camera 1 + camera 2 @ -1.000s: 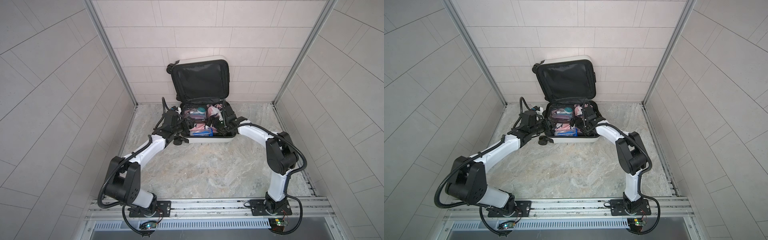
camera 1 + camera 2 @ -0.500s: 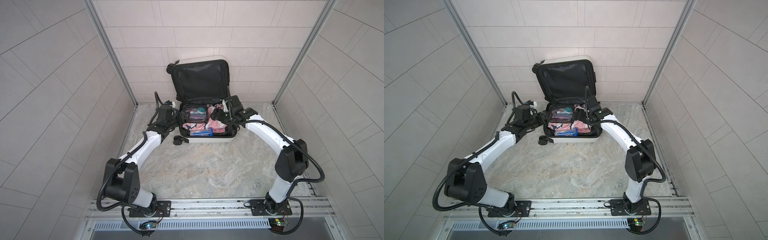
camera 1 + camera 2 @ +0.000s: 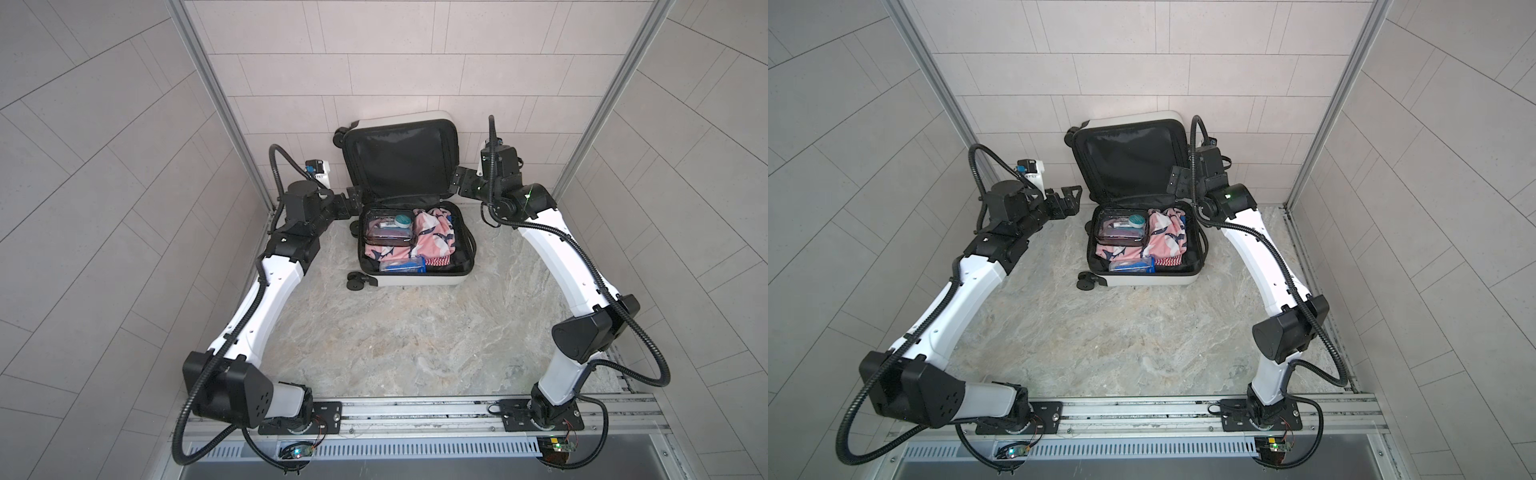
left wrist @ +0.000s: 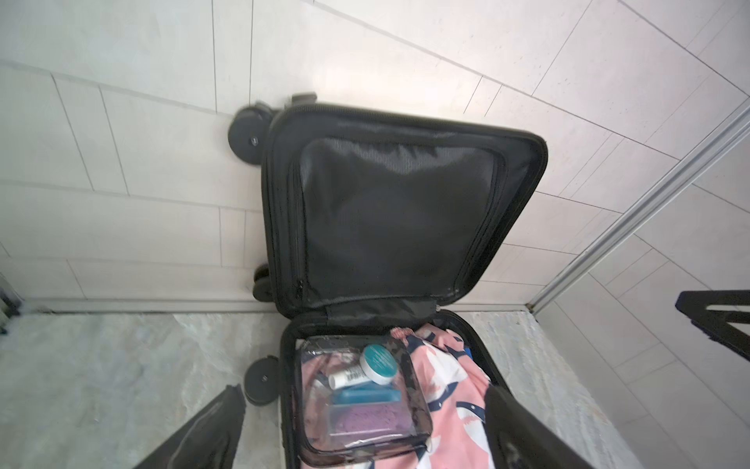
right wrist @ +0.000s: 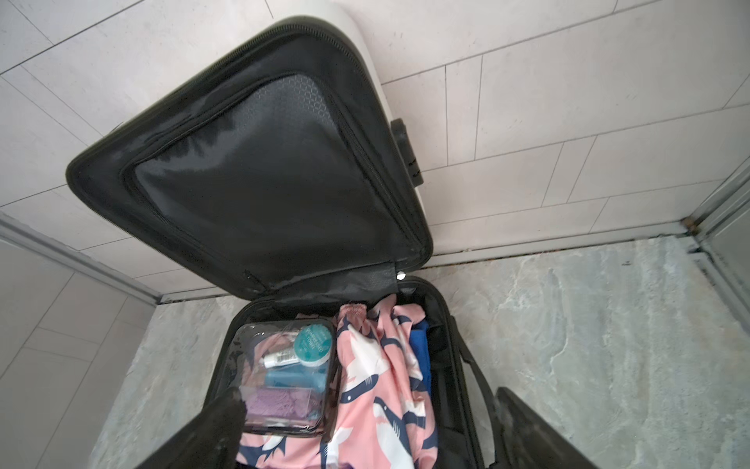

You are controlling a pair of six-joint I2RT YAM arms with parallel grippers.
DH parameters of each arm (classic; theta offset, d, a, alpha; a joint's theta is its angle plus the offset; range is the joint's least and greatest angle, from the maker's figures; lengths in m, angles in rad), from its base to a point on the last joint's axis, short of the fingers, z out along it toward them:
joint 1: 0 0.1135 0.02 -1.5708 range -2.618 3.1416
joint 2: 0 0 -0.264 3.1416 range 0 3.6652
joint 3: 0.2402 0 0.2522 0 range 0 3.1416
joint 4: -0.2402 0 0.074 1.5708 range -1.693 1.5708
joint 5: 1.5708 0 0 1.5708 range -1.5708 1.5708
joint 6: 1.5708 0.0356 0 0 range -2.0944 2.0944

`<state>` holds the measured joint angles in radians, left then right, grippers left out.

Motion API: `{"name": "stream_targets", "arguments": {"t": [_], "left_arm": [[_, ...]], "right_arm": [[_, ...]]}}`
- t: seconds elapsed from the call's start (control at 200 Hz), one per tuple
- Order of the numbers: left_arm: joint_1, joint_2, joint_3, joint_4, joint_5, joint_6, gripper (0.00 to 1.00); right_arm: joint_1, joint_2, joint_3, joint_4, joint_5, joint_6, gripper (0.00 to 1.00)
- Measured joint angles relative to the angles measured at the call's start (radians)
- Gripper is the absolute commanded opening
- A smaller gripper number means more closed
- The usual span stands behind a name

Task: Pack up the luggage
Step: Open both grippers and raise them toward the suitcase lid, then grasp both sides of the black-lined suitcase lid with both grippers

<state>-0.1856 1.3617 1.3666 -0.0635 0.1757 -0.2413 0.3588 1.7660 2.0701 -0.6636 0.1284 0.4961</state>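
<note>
White suitcase [image 3: 415, 280] lies open; my left gripper [image 3: 1071, 199] and right gripper [image 3: 462, 183] gape wide, empty. Teal jar [image 5: 312, 343] lettering is too blurred to read.

Small white hard-shell suitcase [image 3: 415, 281], black lining, lies open at the back of the marbled worktop [image 3: 395, 340]. Lower half flat and filled. Lid [image 3: 399, 162] stands upright, tilted back against the tiled wall [image 3: 374, 62]. Black spinner wheels [image 3: 356, 282] on the left in both top views.
</note>
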Motion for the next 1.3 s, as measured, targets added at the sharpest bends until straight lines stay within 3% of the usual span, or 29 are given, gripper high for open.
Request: {"name": "stream_targets", "arguments": {"t": [0.17, 0.28, 0.405, 0.48, 0.69, 0.861, 1.156, 1.301], "left_arm": [[0.0, -0.126, -0.206, 0.243, -0.02, 0.08, 1.0], [0.0, -0.122, -0.242, 0.277, -0.037, 0.084, 1.0], [0.005, -0.021, -0.163, 0.243, -0.051, 0.062, 1.0], [0.021, 0.061, -0.09, 0.207, -0.035, 0.027, 0.99], [0.122, 0.285, 0.055, 0.176, 0.077, -0.147, 0.75], [0.188, 0.429, 0.108, 0.228, 0.16, -0.258, 0.69], [0.191, 0.559, 0.219, 0.349, 0.188, -0.234, 0.62], [0.182, 0.617, 0.246, 0.475, 0.187, -0.195, 0.53]], "right_arm": [[-0.002, -0.008, -0.037, 0.092, 0.1, -0.077, 1.0], [-0.017, -0.008, -0.057, 0.12, 0.115, -0.096, 1.0], [-0.048, -0.006, -0.057, 0.148, 0.076, -0.101, 0.99], [-0.06, 0.001, -0.056, 0.173, 0.054, -0.103, 0.94], [-0.056, 0.072, -0.039, 0.243, 0.015, -0.116, 0.86], [-0.056, 0.16, -0.01, 0.282, -0.005, -0.157, 0.8], [-0.061, 0.253, -0.01, 0.391, 0.014, -0.229, 0.77], [-0.075, 0.258, -0.052, 0.531, 0.014, -0.243, 0.77]]}}
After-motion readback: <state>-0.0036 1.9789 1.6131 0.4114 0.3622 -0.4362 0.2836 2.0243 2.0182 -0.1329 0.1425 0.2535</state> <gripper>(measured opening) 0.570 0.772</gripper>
